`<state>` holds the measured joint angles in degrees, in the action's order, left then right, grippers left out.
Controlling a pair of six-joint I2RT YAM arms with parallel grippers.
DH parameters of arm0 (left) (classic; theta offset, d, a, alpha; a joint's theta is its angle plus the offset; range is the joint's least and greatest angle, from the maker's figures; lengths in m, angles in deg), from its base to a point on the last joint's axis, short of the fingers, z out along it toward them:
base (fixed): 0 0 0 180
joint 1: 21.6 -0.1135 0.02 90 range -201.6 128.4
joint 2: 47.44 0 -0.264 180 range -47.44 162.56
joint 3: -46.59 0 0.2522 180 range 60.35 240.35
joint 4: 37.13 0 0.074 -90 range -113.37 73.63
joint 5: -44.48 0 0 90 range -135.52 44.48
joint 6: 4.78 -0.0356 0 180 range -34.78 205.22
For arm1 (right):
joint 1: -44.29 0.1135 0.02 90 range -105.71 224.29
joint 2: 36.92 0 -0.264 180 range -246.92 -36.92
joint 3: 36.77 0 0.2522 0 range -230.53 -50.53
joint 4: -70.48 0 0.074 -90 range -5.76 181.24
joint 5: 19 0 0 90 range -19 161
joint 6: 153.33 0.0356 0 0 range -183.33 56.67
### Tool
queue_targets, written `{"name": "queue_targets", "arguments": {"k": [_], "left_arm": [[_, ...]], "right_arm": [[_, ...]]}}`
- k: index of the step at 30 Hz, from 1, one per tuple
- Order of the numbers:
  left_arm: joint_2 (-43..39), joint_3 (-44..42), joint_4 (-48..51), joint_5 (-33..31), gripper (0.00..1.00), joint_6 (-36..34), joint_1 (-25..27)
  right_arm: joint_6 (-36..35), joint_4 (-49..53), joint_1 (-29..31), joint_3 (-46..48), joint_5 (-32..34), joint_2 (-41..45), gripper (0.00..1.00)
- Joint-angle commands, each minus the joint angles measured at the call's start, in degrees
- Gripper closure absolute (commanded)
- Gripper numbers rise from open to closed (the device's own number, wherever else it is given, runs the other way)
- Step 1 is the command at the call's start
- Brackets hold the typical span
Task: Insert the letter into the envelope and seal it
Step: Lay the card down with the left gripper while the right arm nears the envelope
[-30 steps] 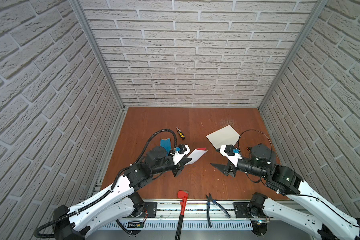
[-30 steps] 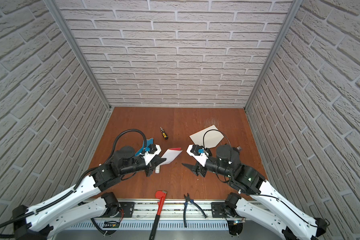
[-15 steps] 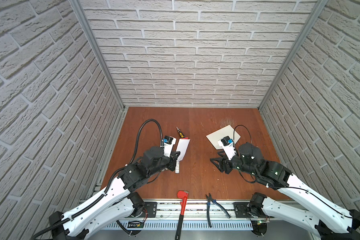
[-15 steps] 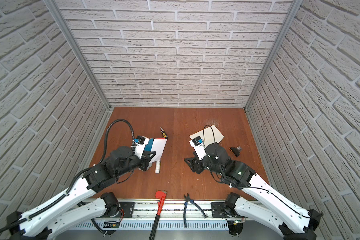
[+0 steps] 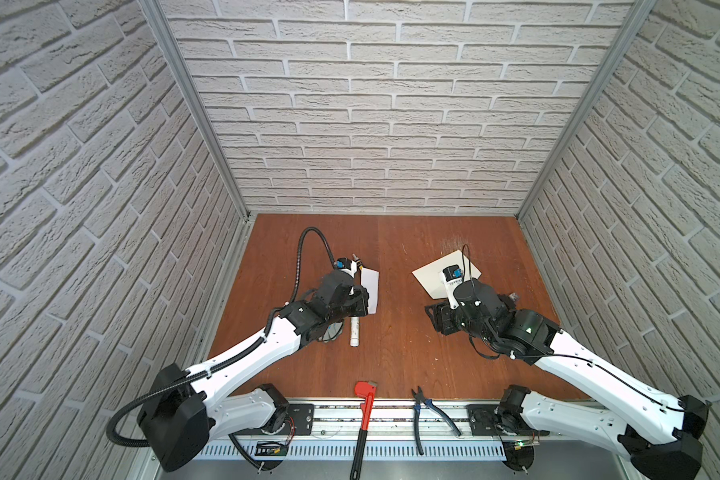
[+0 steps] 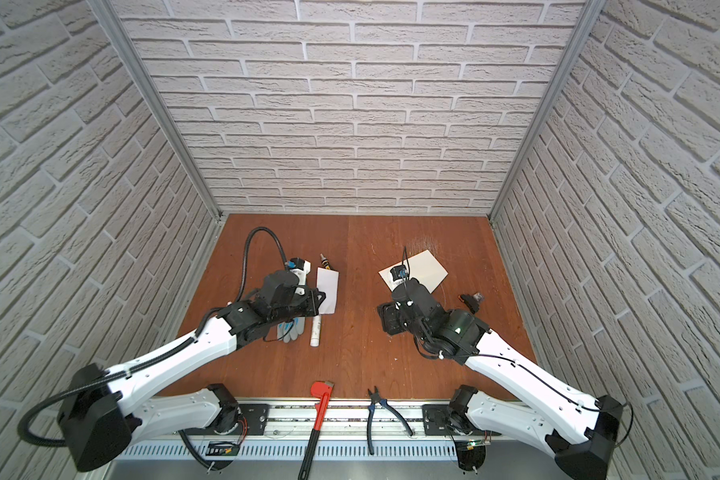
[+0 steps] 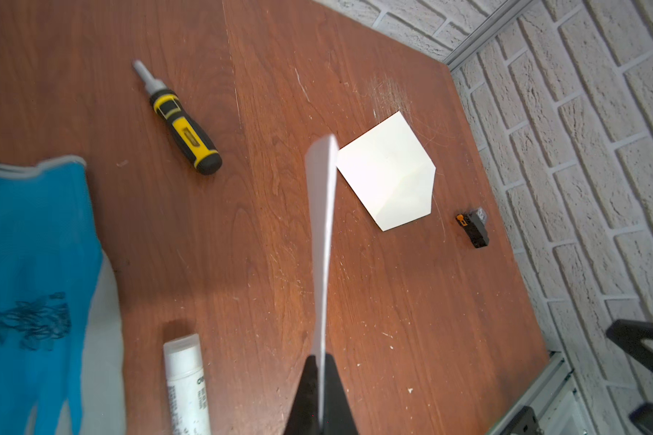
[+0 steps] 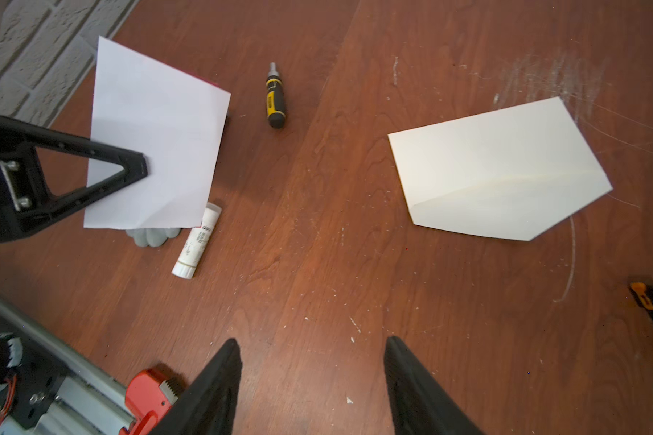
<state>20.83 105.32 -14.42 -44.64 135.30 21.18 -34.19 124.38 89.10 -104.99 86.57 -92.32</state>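
Left hand (image 7: 320,363): pinching the letter (image 8: 155,132), lifted off the tabletop (image 8: 317,244) near the glue stick (image 8: 197,241).
Right hand (image 8: 310,344): spread wide, holding nothing.
Envelope (image 8: 494,169): flat on the tabletop, in front of the right hand, well apart from the letter.

Bright, even light from overhead; white brick-pattern walls (image 5: 391,124) uniformly lit in both top views. Wide-angle bending strong there: side walls splay outward, straight lines lean. Focus crisp across the reddish-brown wooden surface (image 5: 395,357); shadows under the arms faint, soft-edged.

Left wrist view: thin white paper card (image 7: 322,233) seen edge-on, soft and smeared toward its far end; black left tool (image 7: 322,363) blurred; broad soft shadow beside the white glue stick (image 7: 186,384); the cream-white paper envelope (image 7: 387,177) nearly blown out, folds faint.

Right wrist view: black right tool (image 8: 313,341) out of focus; brick corner smeared.
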Motion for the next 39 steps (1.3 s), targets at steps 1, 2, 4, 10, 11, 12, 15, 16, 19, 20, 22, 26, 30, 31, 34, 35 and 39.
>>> {"name": "queue_targets", "arguments": {"k": [1, 2, 4, 10, 11, 12, 15, 16, 19, 20, 22, 26, 30, 31, 34, 35, 39], "left_arm": [[4.64, -2.83, -10.99, 3.95, 1.00, 6.67, -0.20], [6.44, -3.15, -12.95, 4.77, 1.00, 7.72, -0.32], [9.71, -2.71, -14.93, 6.54, 1.00, 8.48, -0.73], [17.37, -0.04, -17.26, 9.88, 1.00, 9.35, -1.29], [18.05, -0.19, -17.65, 10.00, 1.00, 9.86, -1.43], [18.57, -0.48, -18.03, 10.25, 1.00, 10.38, -1.63], [20.02, -1.67, -19.29, 11.14, 1.00, 11.84, -2.48], [20.54, -2.02, -19.31, 11.28, 1.00, 12.12, -2.66], [22.19, -2.43, -19.32, 11.79, 1.00, 12.23, -3.03], [22.79, -2.61, -19.52, 12.25, 1.00, 12.27, -3.29], [23.86, -2.88, -20.00, 13.11, 1.00, 12.49, -3.71], [25.37, -2.77, -19.23, 14.18, 0.97, 12.08, -4.54], [25.86, -0.67, -13.31, 13.48, 0.88, 8.91, -5.08], [25.95, 0.35, -10.63, 12.74, 0.87, 7.64, -5.08], [26.75, 1.54, -7.64, 13.53, 0.77, 5.70, -5.50], [26.90, 1.61, -7.39, 13.85, 0.74, 5.46, -5.60], [26.60, 1.68, -6.52, 14.22, 0.60, 4.34, -5.58]], "right_arm": [[3.58, -0.16, 0.01, 0.60, 7.30, 0.20, 0.37], [3.84, -0.45, -0.10, 0.99, 8.02, 0.20, 0.37], [4.25, -1.18, -0.49, 1.68, 9.18, -0.04, 0.36], [5.51, 1.24, -3.07, 1.80, 10.71, -2.02, 0.36], [5.72, 1.41, -3.51, 2.04, 10.55, -2.04, 0.36], [5.91, 1.42, -3.96, 2.30, 10.38, -2.04, 0.36], [6.48, 0.68, -4.94, 3.50, 9.82, -1.19, 0.36], [6.66, 0.35, -5.24, 3.86, 9.72, -1.00, 0.36], [6.98, -0.09, -5.94, 4.34, 9.17, -0.76, 0.36], [6.97, -0.23, -6.05, 4.38, 9.05, -0.85, 0.36], [6.89, -0.17, -6.33, 4.28, 8.79, -1.18, 0.37], [6.11, 0.79, -6.67, 3.47, 8.69, -1.65, 0.36], [6.09, 0.65, -7.19, 4.00, 8.68, -1.04, 0.36], [6.11, 0.53, -7.36, 4.26, 8.68, -0.87, 0.36], [6.10, 0.14, -7.81, 4.85, 8.51, -0.59, 0.37], [6.08, 0.13, -7.99, 4.87, 8.50, -0.59, 0.36], [6.03, 0.09, -8.44, 4.97, 8.28, -0.68, 0.36]]}}
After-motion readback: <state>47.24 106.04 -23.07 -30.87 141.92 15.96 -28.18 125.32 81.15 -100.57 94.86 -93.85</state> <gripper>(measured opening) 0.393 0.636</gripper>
